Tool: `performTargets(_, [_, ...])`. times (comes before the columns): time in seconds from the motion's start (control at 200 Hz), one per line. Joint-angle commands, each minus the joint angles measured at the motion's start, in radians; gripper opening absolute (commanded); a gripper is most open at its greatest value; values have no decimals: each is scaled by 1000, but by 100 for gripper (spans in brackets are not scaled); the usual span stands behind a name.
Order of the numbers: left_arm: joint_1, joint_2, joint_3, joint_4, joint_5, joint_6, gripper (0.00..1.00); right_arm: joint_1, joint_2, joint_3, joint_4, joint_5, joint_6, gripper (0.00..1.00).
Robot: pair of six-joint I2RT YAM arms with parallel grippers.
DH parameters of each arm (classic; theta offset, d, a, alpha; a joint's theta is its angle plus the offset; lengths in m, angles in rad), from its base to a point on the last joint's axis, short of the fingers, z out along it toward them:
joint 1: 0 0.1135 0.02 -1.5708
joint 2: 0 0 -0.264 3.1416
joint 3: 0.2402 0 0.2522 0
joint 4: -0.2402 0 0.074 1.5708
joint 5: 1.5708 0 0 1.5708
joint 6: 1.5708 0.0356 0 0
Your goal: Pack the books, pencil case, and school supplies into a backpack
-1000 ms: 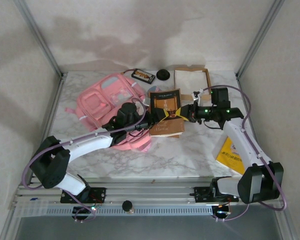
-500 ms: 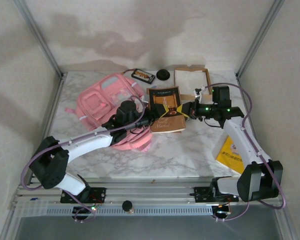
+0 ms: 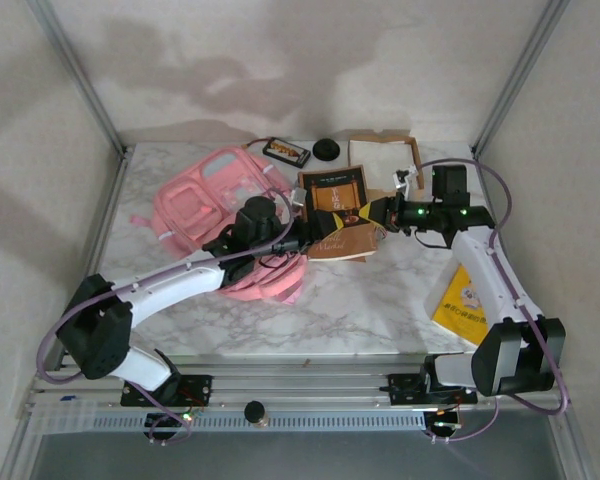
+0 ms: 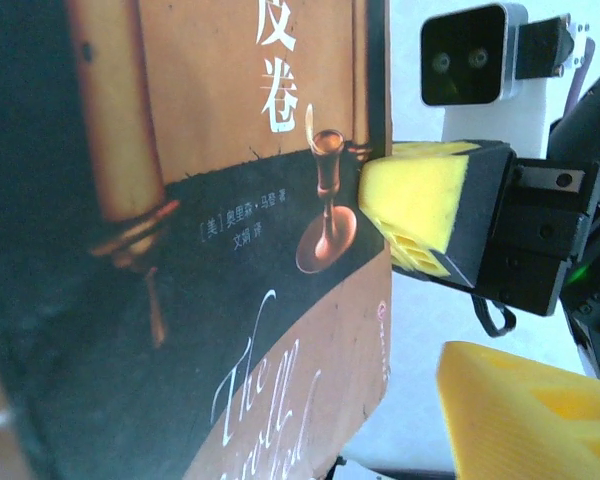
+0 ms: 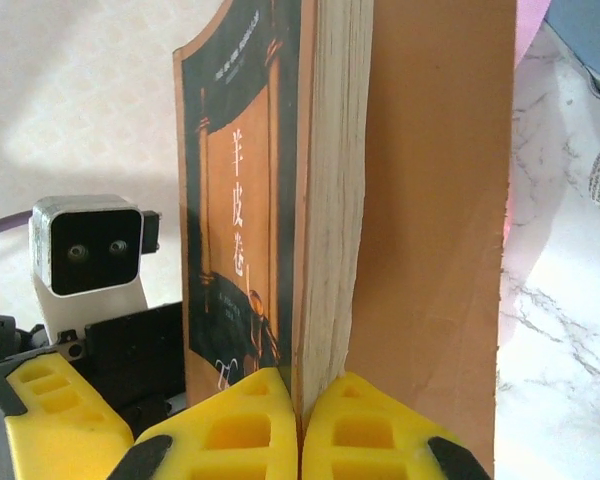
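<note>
Since a second ago the brown book has lifted higher and tipped more upright, beside the backpack. The right gripper jaws pinch its edge, holding it off the bench, I judge so it can slot into the bag. The left gripper sits at the opposite edge, probably to steady it. Its jaws are spread.

A shallow cardboard tray with white lining sits beside a small black dome on the marble table.
</note>
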Motion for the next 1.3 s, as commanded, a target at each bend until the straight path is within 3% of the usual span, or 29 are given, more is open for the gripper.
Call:
performTargets(0.0, [-6, -31, 1, 58, 73, 16, 65, -8, 20, 68, -92, -14, -100, 0])
performTargets(0.055, [-4, -35, -11, 57, 76, 19, 52, -20, 31, 106, -141, 56, -122, 0])
performTargets(0.29, [-4, -33, -22, 97, 73, -4, 9, -26, 49, 130, -96, 7, -88, 0])
performTargets(0.345, [-3, -32, -20, 111, 71, -11, 5, -26, 47, 129, -94, -1, -84, 0])
performTargets(0.396, [-2, -33, -15, 112, 62, -11, 0, -26, 39, 130, -91, -4, -81, 9])
performTargets(0.451, [-2, -32, -10, 122, 41, -16, 0, -28, 24, 128, -81, 5, -75, 18])
performTargets(0.511, [-2, -28, -12, 159, 18, -40, 0, -41, 11, 117, -75, 15, -62, 40])
performTargets(0.586, [-1, -22, -14, 240, -14, -88, 0, -83, -17, 79, -54, 10, -20, 60])
performTargets(0.686, [-1, -9, 1, 339, -58, -128, 0, -127, -78, -2, 7, -9, 95, 78])
performTargets(0.746, [-2, 3, 7, 392, -89, -160, 0, -128, -132, -86, 112, -59, 207, 87])
performTargets(0.826, [-2, 32, 13, 470, -100, -211, 0, -120, -228, -227, 394, -130, 459, 98])
performTargets(0.901, [-8, 54, 10, 522, -121, -242, 0, -94, -294, -312, 615, -141, 647, 99])
performTargets(0.991, [-18, 78, 18, 546, -131, -263, 0, -47, -319, -346, 728, -112, 745, 99])
performTargets(1.292, [-40, 72, 14, 563, -165, -271, 0, 13, -271, -392, 856, -11, 890, 99])
